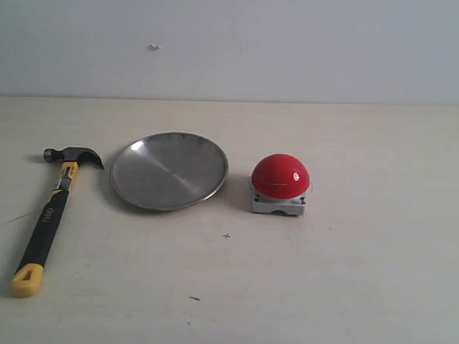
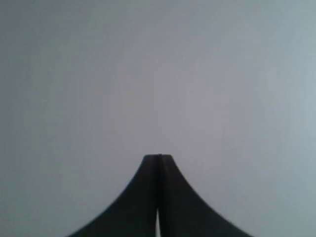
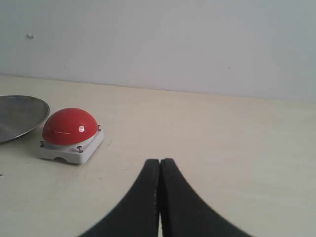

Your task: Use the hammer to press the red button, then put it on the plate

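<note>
The hammer [image 1: 51, 214] lies flat on the table at the left, dark head toward the back, yellow butt toward the front. Just right of its head sits the round silver plate [image 1: 169, 171], also partly seen at the edge of the right wrist view [image 3: 19, 116]. The red button [image 1: 280, 182] stands right of the plate on its grey-white base; the right wrist view shows it [image 3: 69, 130] well off to one side of my right gripper [image 3: 160, 162], which is shut and empty. My left gripper [image 2: 158, 157] is shut, facing only a blank grey surface. Neither gripper appears in the exterior view.
A pale wooden table [image 1: 346, 284] carries all three objects, backed by a plain grey wall [image 1: 296, 38]. Small dark specks mark the tabletop near the front.
</note>
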Motion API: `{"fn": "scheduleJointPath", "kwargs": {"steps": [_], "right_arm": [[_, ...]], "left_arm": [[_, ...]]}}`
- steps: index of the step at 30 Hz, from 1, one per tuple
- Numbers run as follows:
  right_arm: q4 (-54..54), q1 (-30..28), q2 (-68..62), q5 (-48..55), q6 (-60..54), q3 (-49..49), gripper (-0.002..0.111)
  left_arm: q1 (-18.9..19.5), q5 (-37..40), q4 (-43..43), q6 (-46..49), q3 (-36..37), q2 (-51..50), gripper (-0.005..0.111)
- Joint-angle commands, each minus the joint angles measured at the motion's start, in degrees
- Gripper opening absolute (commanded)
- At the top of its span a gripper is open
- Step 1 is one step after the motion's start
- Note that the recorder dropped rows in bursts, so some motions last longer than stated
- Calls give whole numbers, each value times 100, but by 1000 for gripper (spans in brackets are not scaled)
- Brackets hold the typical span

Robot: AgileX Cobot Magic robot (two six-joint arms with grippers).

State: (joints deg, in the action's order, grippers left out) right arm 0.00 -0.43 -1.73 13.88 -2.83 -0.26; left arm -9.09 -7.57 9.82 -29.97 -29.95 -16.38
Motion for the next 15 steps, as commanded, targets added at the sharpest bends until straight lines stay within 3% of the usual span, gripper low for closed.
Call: {"fn": "scheduleJointPath", "kwargs": {"steps": [1,9,15], "right_arm": [[0,-38,42,-52,13,26,0],[0,-38,42,-52,13,26,0],[0,-38,42,-40,13,26,0]], "left_arm": [[6,1788,-5,440,-1226,-1666,0],[6,4438,30,1084,-3051,-4873,0],[-19,5703,20,1496,-4084,-6711,0]]}}
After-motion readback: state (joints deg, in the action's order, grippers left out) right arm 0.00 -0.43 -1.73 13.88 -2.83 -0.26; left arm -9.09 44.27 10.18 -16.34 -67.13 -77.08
